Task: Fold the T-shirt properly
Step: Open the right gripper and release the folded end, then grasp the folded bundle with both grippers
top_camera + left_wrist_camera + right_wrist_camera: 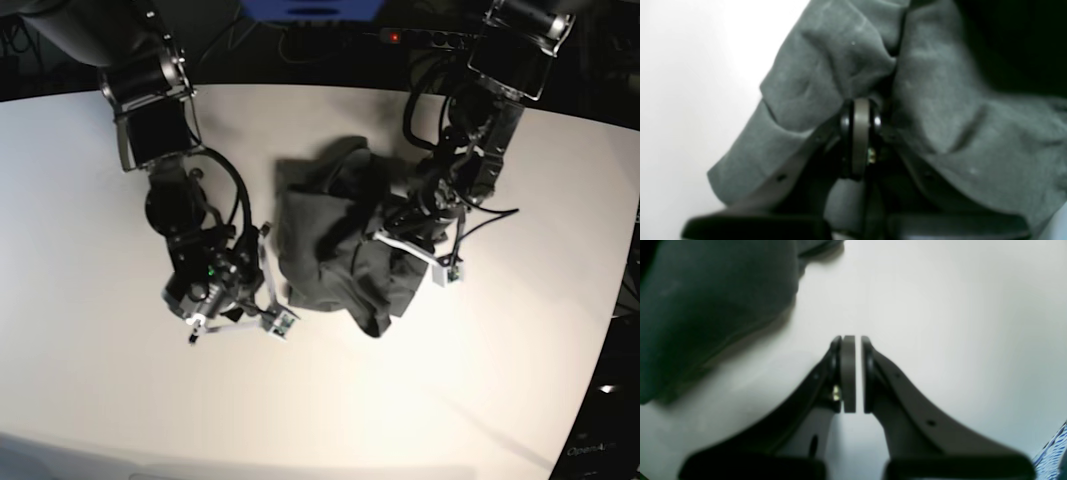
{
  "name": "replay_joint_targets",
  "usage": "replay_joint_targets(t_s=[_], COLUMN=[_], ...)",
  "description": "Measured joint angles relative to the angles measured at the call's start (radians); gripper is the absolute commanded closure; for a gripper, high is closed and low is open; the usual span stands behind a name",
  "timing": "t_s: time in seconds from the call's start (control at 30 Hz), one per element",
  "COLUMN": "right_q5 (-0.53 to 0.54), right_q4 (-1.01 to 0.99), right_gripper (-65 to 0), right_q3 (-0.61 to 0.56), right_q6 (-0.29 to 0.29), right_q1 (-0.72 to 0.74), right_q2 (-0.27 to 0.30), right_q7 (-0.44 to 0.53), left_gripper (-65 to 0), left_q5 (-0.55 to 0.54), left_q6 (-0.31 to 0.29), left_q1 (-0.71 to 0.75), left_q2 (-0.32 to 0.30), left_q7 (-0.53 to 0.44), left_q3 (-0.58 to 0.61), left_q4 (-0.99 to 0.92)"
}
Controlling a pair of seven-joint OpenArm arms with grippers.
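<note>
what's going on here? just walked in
Two-arm rig working on a dark grey T-shirt, which lies crumpled in a heap on the white table, not folded yet. The left gripper is shut on a bunch of the fabric. The right gripper is shut on nothing: its wrist view shows bare table between the pads, with the shirt off to one side.
</note>
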Motion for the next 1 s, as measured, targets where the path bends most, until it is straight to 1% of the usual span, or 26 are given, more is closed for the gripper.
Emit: replay_joint_targets(t_s=[0.13,0.23,0.47,0.63,0.77,0.87,0.93,1.0], right_q5=[0.002,0.000,0.004,0.005,-0.006,0.008,-0.008,-0.003], right_q4=[0.052,0.109,0.122,0.179,0.281,0.295,0.293,0.295], right_gripper=[-1.3,-1.2,-1.2,-0.6,-0.6,-0.6,-0.6,-0.6], right_q3=[0.026,0.036,0.038,0.039,0.039,0.039,0.039,0.039], right_q6=[0.000,0.000,0.000,0.000,-0.003,-0.005,-0.045,-0.080], right_q1=[-0.048,-0.045,-0.048,-0.132,-0.157,-0.179,-0.185,-0.192], right_q2=[-0.018,-0.019,-0.041,-0.055,-0.087,-0.096,-0.102,-0.102], right_q7=[-0.003,-0.027,-0.037,-0.040,-0.067,-0.089,-0.107,-0.089], left_gripper=[-2.7,-2.7,-2.7,-2.7,-2.7,-2.7,-2.7,-2.7], left_q5=[0.000,0.001,0.001,0.002,0.003,0.006,0.027,0.027], left_q6=[0.000,0.001,0.001,0.000,0.000,0.001,0.003,0.006], left_q1=[-0.001,-0.001,0.000,0.004,0.005,0.005,0.007,0.010], left_q2=[0.000,0.000,0.000,0.003,0.003,0.008,0.016,0.016], left_q7=[0.000,0.000,0.000,-0.003,-0.006,-0.006,-0.011,-0.018], left_q3=[0.001,0.001,0.001,-0.003,-0.003,-0.003,-0.003,-0.002], left_q4=[0.000,0.000,0.000,0.000,0.000,0.000,0.000,0.000])
